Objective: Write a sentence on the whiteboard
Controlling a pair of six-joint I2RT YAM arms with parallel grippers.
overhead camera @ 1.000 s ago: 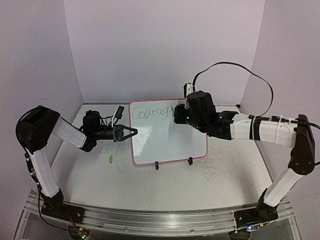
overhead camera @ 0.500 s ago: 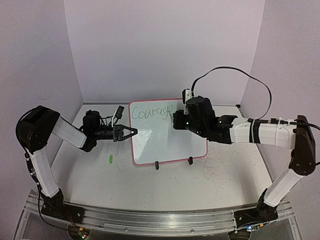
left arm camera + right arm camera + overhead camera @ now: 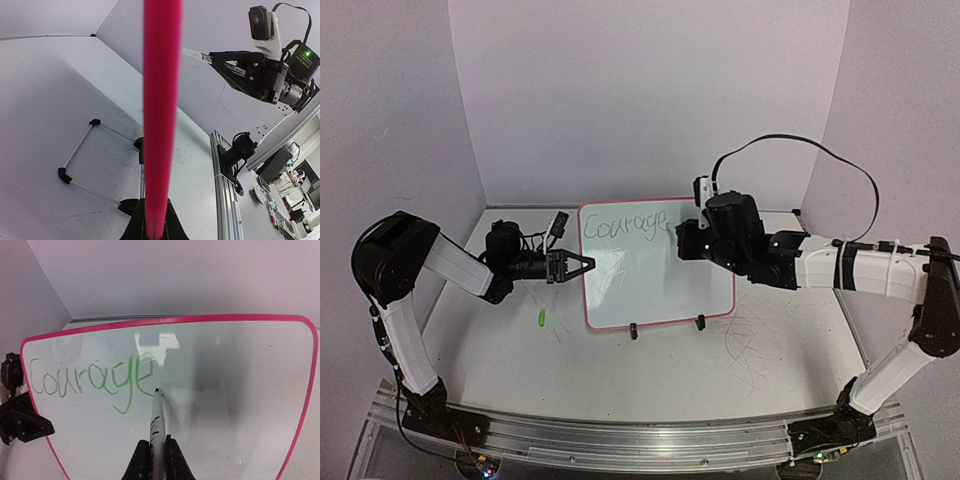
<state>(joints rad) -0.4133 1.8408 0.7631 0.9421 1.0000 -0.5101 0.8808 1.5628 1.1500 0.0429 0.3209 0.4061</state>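
Observation:
The whiteboard (image 3: 655, 275), white with a pink rim, stands tilted at the table's middle on black clip feet (image 3: 634, 331). My left gripper (image 3: 582, 265) is shut on its left edge. In the left wrist view that rim (image 3: 161, 100) runs edge-on up from the gripper (image 3: 156, 227). The sentence (image 3: 625, 226) reads "Courage" in green along the top left of the board (image 3: 235, 405). My right gripper (image 3: 156, 455) is shut on a white marker (image 3: 156, 422). Its tip sits at the tail of the final "e" of the sentence (image 3: 90, 380).
A small green cap (image 3: 539, 319) lies on the table left of the board's lower corner. Grey scribbles (image 3: 760, 340) mark the tabletop at the right. White walls close in the back and both sides. The right arm (image 3: 260, 75) shows beyond the board in the left wrist view.
My right gripper has slid rightward along the top line with the marker, uncovering a finished "e" at the end of the word. The left arm and the board have not moved.

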